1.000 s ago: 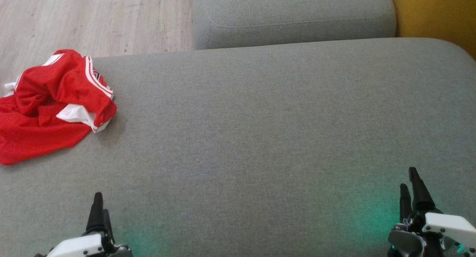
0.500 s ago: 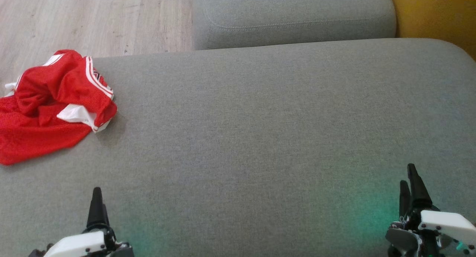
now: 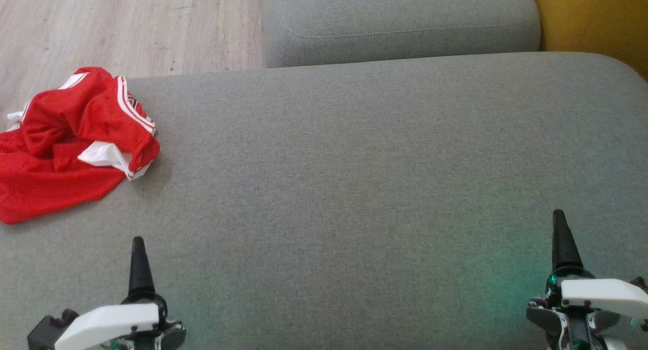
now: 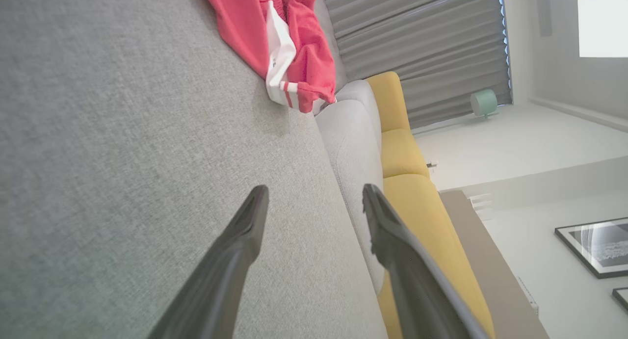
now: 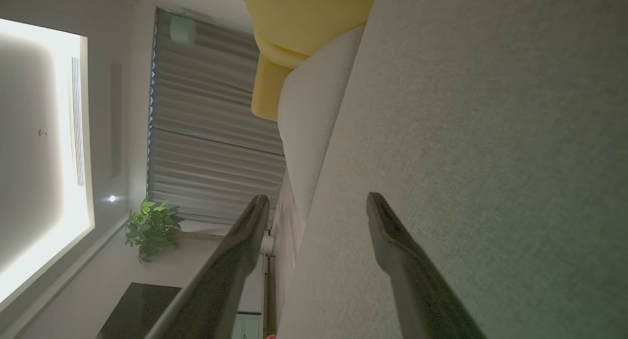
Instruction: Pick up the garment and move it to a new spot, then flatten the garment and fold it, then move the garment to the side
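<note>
The red garment (image 3: 66,142), trimmed in white, lies crumpled at the far left corner of the wide grey seat cushion (image 3: 354,178). Its upper folds reach past the cushion's far edge, over the wooden floor (image 3: 101,26), and its left part runs out of the head view. Rightward from the garment the cushion is bare, flat fabric as far as its rounded far right corner. Along the far edge a second grey cushion (image 3: 400,21) butts against it, with a yellow cushion (image 3: 592,21) at the far right. The left hand (image 4: 314,194) hovers over the near left of the seat, fingers spread and empty, well apart from the garment, with open grey fabric between them. The right hand (image 5: 318,201) hovers over the near right, likewise spread and empty.
</note>
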Controlling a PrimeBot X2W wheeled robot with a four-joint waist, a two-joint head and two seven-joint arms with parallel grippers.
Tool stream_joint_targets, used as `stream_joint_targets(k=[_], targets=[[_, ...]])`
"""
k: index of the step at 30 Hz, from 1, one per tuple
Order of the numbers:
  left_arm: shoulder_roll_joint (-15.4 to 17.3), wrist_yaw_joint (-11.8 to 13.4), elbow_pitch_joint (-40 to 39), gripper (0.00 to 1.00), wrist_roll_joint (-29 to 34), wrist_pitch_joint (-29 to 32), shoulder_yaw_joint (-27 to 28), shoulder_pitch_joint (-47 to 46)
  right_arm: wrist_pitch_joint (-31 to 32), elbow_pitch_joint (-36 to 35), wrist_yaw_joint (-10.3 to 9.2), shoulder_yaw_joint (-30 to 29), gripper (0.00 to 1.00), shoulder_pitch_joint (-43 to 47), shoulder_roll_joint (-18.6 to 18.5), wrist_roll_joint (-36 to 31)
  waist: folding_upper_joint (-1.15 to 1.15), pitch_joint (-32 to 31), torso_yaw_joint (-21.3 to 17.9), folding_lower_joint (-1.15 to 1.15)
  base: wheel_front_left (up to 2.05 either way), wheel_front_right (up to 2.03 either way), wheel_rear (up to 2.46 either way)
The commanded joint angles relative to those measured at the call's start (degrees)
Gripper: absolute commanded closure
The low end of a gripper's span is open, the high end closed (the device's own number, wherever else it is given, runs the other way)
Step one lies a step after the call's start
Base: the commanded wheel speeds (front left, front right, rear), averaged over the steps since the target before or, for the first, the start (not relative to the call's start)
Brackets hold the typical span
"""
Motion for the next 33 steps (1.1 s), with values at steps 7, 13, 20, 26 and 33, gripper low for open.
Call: stream_joint_targets(k=[7,13,20,26,33], targets=[[0.3,0.8,-4.0,0.00,8.1,-1.7,-1.4,-1.1,-1.9,-4.3,0.10,1.9,0.00,-1.3,-0.3,-9.0,0.00,0.0,0.2,-0.01,0.00,0.00,0.00],[0.3,1.1,-4.5,0.00,14.8,-2.7,-2.5,-0.8,-2.9,-5.1,0.11,3.4,0.00,-1.0,-0.3,-15.3,0.00,-0.1,0.2,-0.01,0.00,0.00,0.00],[0.3,1.4,-4.8,0.00,22.1,-3.9,-3.4,-0.4,-4.0,-5.5,0.12,5.1,0.00,-0.8,-0.4,-22.2,0.00,-0.1,0.2,-0.01,0.00,0.00,0.00],[0.4,1.7,-4.7,0.00,28.2,-4.9,-4.2,0.0,-5.1,-5.6,0.13,6.3,0.00,-0.7,-0.4,-27.8,0.00,-0.2,0.2,-0.01,0.00,0.00,0.00],[0.4,2.0,-4.6,0.00,33.9,-6.1,-5.1,0.4,-6.2,-5.3,0.14,7.5,0.00,-0.6,-0.4,-33.6,0.00,-0.3,0.2,-0.01,0.00,0.00,0.00]])
